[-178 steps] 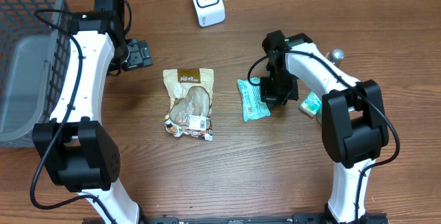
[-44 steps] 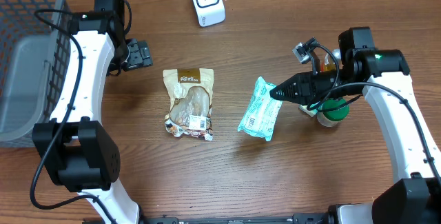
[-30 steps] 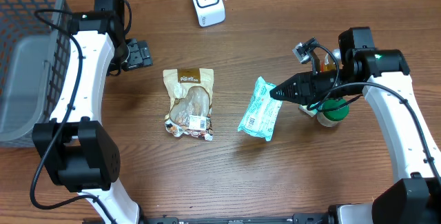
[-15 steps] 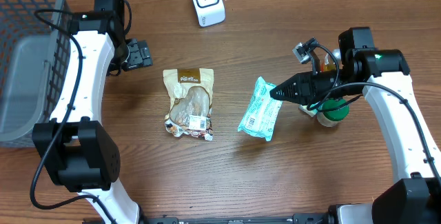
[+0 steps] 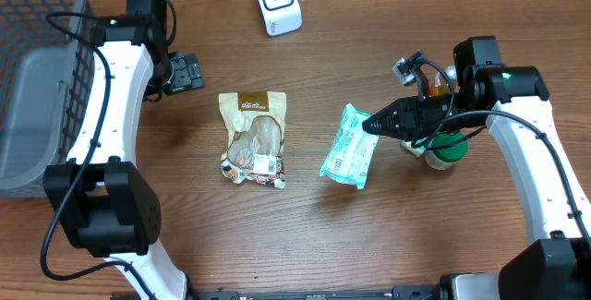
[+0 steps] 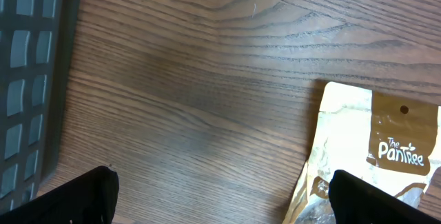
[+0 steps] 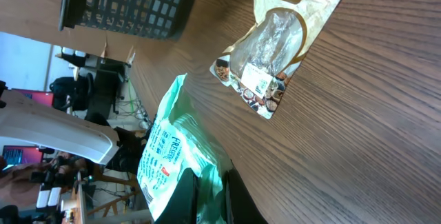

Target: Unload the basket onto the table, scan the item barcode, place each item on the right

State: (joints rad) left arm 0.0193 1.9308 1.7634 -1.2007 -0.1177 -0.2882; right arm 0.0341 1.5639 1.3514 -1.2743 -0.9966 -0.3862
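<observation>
Right gripper [image 5: 367,125] clamped on the teal packet's [image 5: 349,148] upper corner; packet slants away from the bench's right edge. Left gripper [image 5: 187,72] apart. Nothing shifted since previous frame.

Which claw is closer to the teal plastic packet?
Right. The right gripper is shut on the teal plastic packet; the left gripper is open, far off beyond the brown snack pouch.

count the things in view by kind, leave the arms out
packets: 2, a brown pouch and a teal packet
scanner: 1
basket: 1
green-topped tub: 1
total: 5, plus two things half hidden beside the tub that I cannot make out
</observation>
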